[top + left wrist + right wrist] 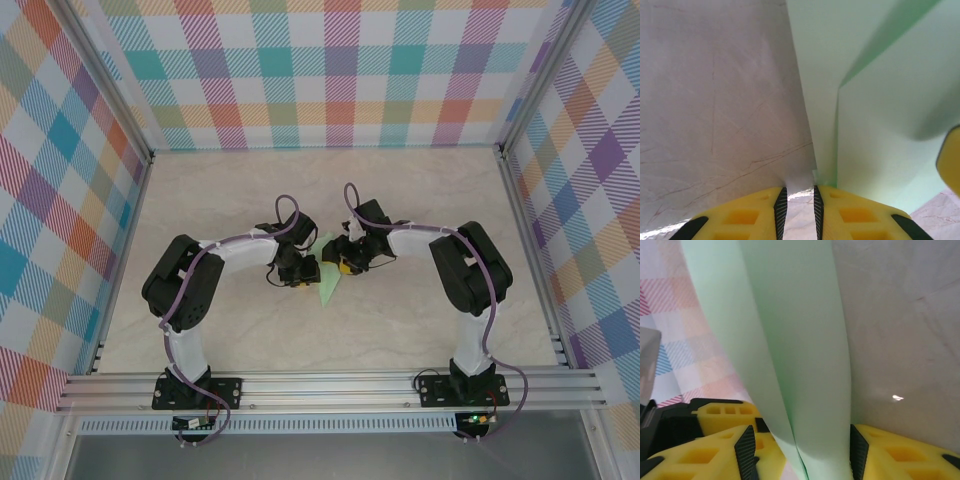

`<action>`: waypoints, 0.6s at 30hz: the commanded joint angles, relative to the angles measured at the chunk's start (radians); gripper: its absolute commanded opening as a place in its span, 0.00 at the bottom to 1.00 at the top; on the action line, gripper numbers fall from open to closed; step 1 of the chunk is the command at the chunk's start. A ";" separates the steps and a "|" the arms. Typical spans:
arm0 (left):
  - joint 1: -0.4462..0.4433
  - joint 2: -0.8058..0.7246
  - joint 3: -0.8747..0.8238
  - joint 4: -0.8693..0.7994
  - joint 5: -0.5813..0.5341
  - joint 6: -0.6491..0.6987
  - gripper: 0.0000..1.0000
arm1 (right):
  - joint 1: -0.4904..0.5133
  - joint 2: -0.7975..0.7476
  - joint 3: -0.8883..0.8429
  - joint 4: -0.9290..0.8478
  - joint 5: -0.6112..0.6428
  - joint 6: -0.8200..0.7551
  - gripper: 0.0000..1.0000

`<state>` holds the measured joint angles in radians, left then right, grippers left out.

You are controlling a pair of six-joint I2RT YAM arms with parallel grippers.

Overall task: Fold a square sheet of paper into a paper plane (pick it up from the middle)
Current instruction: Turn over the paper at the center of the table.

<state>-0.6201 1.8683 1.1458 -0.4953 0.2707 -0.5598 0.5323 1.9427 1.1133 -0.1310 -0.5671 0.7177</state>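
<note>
1. The left arm's yellow two-finger gripper with black ribbed pads (298, 272) sits just left of the pale mint-green sheet of thin paper (328, 288). In its wrist view the fingers are drawn close, with a slim gap between the pads. The sheet's near edge runs right down to that gap, but I cannot tell whether it is nipped.
2. The sheet lies between the two grippers, over the marbled beige tabletop (250, 200). From above it is a narrow creased shape tapering to a point toward the arm bases. The left wrist view shows a sharp crease with one flap angled up from the other.
3. The right arm's matching yellow gripper (347, 262) sits just right of the sheet. In its wrist view the jaws are spread about halfway and straddle a standing band of the sheet (800, 340). The band seems to touch the right-hand pad and stands apart from the left-hand one, so it reads as bracketed, not clamped.
4. Judged step: mid-fold, with several folds made and the slim dart shape already formed.
5. The next move likely calls for one gripper to pin the sheet. The other would then carry the raised flap across and press along the crease, slowly enough that the thin paper neither slides nor buckles.
</note>
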 commanded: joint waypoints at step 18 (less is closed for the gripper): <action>-0.010 0.019 -0.046 0.041 0.004 -0.011 0.24 | 0.008 0.034 0.002 0.045 -0.051 -0.053 0.47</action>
<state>-0.6201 1.8633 1.1404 -0.4908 0.2676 -0.5610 0.5323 1.9560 1.1069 -0.0578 -0.6064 0.7383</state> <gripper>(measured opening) 0.246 0.480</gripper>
